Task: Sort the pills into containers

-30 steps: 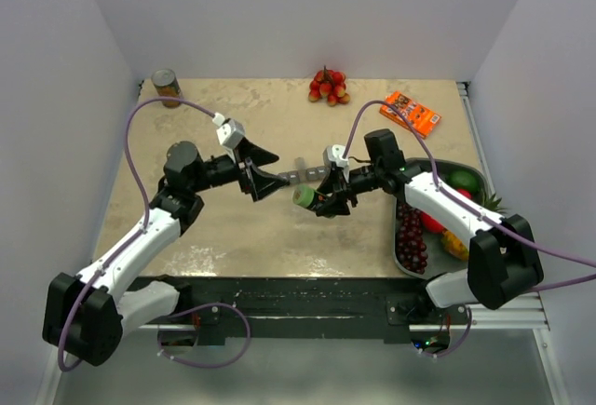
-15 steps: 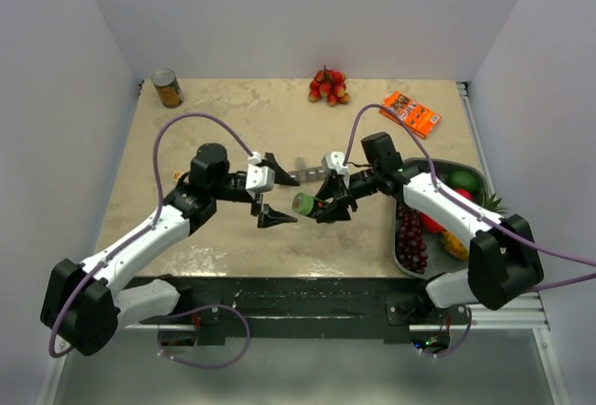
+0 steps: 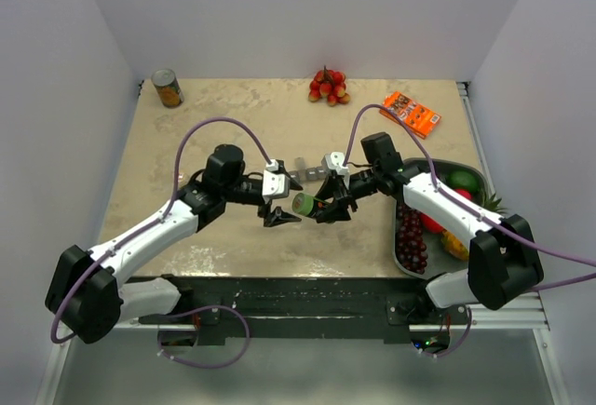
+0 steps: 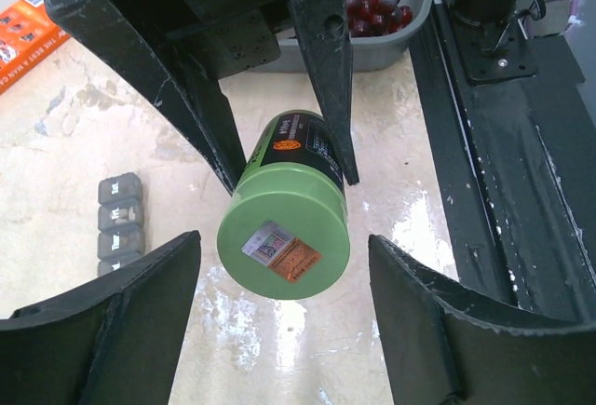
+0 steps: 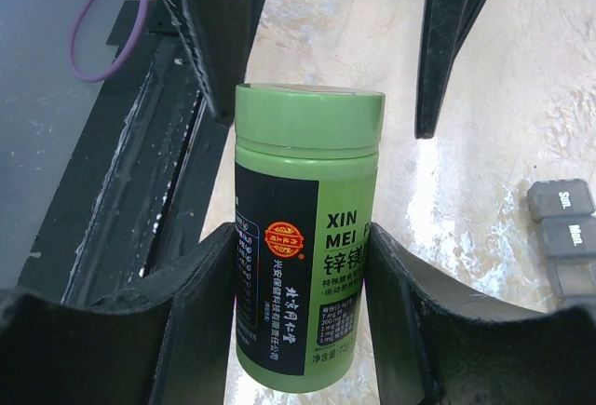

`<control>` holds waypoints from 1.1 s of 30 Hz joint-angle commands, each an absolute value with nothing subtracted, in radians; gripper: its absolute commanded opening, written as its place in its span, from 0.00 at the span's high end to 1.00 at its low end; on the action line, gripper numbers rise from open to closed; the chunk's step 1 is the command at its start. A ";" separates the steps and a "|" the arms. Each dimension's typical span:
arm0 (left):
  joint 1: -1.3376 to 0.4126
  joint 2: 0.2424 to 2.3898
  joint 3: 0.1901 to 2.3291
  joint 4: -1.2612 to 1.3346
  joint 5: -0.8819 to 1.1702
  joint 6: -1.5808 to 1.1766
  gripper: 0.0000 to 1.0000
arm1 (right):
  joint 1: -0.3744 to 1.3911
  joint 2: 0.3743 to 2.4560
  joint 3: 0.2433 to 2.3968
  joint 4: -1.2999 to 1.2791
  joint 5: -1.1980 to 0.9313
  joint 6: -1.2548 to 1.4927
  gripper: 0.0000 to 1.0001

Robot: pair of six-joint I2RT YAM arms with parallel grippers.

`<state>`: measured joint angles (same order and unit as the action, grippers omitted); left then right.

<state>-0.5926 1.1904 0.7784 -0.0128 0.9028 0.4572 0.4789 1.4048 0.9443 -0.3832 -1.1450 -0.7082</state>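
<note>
A small green bottle (image 3: 304,203) with a green cap is held sideways above the table by my right gripper (image 3: 318,206), shut on its body (image 5: 307,237). The cap (image 4: 284,245) faces my left gripper (image 3: 286,204). That gripper is open, with one finger on each side just short of the cap. In the left wrist view the right gripper's fingers (image 4: 326,70) clamp the bottle from behind. The dark-grey pill container strip (image 3: 303,167) lies on the table behind both grippers, mostly hidden. Its end compartments show in the left wrist view (image 4: 119,223) and the right wrist view (image 5: 563,223). No pills are visible.
An orange-labelled tin can (image 3: 168,88) stands at the far left corner. A red fruit cluster (image 3: 327,86) and an orange packet (image 3: 410,114) lie at the back. A grey tray (image 3: 425,164) with grapes (image 3: 410,237) and other fruit sits at the right. A black rail (image 4: 503,200) runs along the near edge.
My left arm has swung right and forward, bringing its open gripper up to the bottle's cap. My right gripper, still holding the bottle, has barely moved.
</note>
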 commanded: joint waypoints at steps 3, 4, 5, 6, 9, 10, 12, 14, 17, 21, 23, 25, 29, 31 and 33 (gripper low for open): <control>-0.611 1.209 0.819 0.026 0.891 0.468 0.31 | 0.483 1.367 0.986 -0.373 -1.190 -0.726 1.00; -0.611 1.213 0.821 0.031 0.893 0.454 0.33 | 0.483 1.367 0.986 -0.374 -1.190 -0.724 1.00; -0.614 1.215 0.821 0.035 0.894 0.445 0.35 | 0.483 1.367 0.986 -0.373 -1.189 -0.724 1.00; -0.614 1.216 0.819 0.049 0.896 0.434 0.40 | 0.483 1.368 0.985 -0.370 -1.187 -0.724 1.00; -0.615 1.215 0.816 0.081 0.899 0.391 0.42 | 0.483 1.370 0.985 -0.367 -1.183 -0.721 1.00; -0.615 1.216 0.813 0.087 0.903 0.376 0.42 | 0.485 1.371 0.983 -0.367 -1.183 -0.719 1.00; -0.615 1.209 0.807 0.119 0.911 0.354 0.39 | 0.483 1.371 0.983 -0.365 -1.181 -0.719 1.00; -0.615 1.195 0.792 0.141 0.911 0.334 0.38 | 0.483 1.371 0.983 -0.364 -1.181 -0.718 1.00; -0.615 1.183 0.773 0.178 0.919 0.307 0.35 | 0.482 1.371 0.982 -0.362 -1.181 -0.715 1.00; -0.615 1.186 0.765 0.190 0.919 0.295 0.37 | 0.483 1.371 0.982 -0.361 -1.181 -0.713 1.00; -0.617 1.192 0.769 0.181 0.920 0.298 0.40 | 0.483 1.370 0.982 -0.360 -1.183 -0.712 1.00; -0.615 1.196 0.775 0.163 0.920 0.304 0.44 | 0.485 1.370 0.982 -0.359 -1.181 -0.712 1.00; -0.617 1.195 0.781 0.129 0.902 0.313 0.34 | 0.483 1.370 0.982 -0.356 -1.183 -0.709 1.00; -0.615 1.189 0.778 0.123 0.899 0.316 0.31 | 0.485 1.370 0.982 -0.356 -1.184 -0.707 1.00; -0.615 1.184 0.779 0.107 0.896 0.328 0.30 | 0.483 1.370 0.982 -0.356 -1.184 -0.707 1.00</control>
